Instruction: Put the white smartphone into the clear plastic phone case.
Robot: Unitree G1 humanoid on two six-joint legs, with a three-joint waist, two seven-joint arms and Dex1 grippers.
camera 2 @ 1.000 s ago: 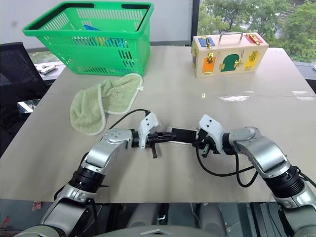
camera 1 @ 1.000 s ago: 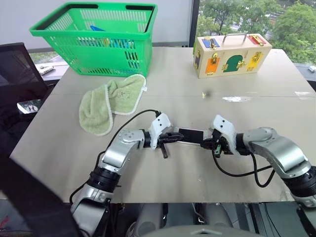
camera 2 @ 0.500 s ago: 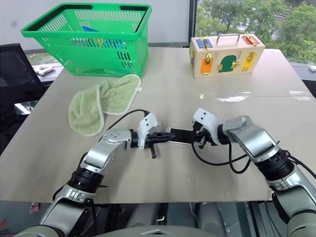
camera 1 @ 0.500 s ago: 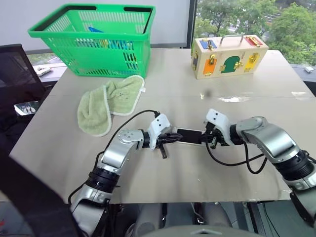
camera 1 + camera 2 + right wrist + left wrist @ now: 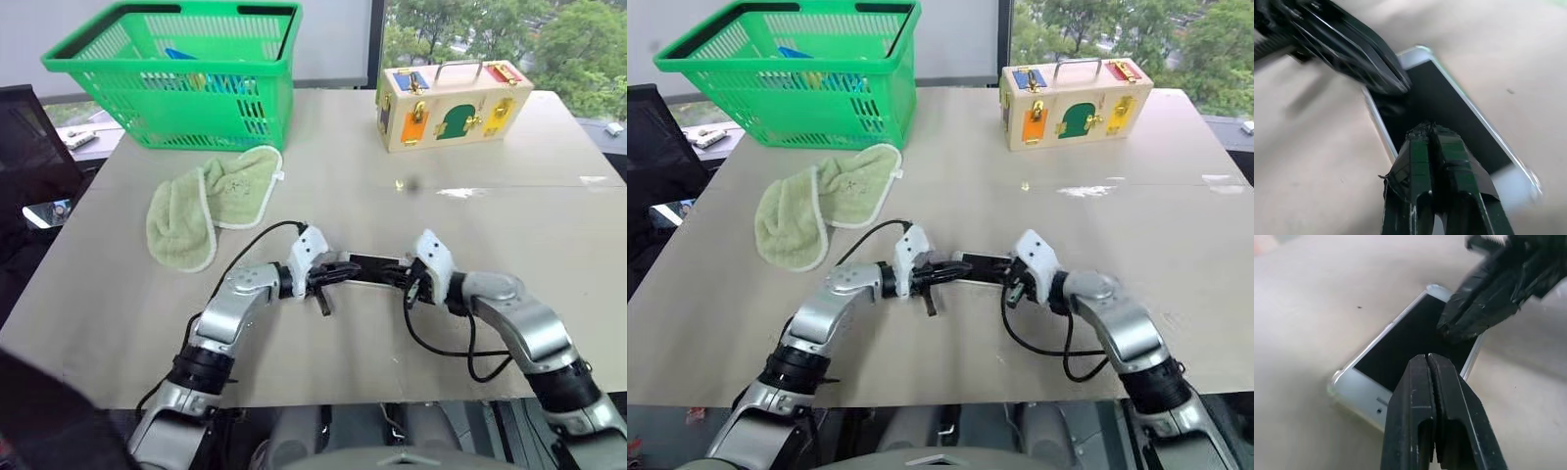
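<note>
Two closed grippers meet over the white smartphone: right gripper swings in, pressing beside the left gripper, holding nothing; phone seemingly seating into the clear plastic phone case.

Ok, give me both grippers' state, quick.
Left gripper: jaws shut, tips over the white smartphone, holding nothing.
Right gripper: jaws shut, likewise.

White smartphone flat, screen up, on the table, apparently within the clear plastic phone case.

Head cams look down; wrist cams close, sharing white smartphone.
</note>
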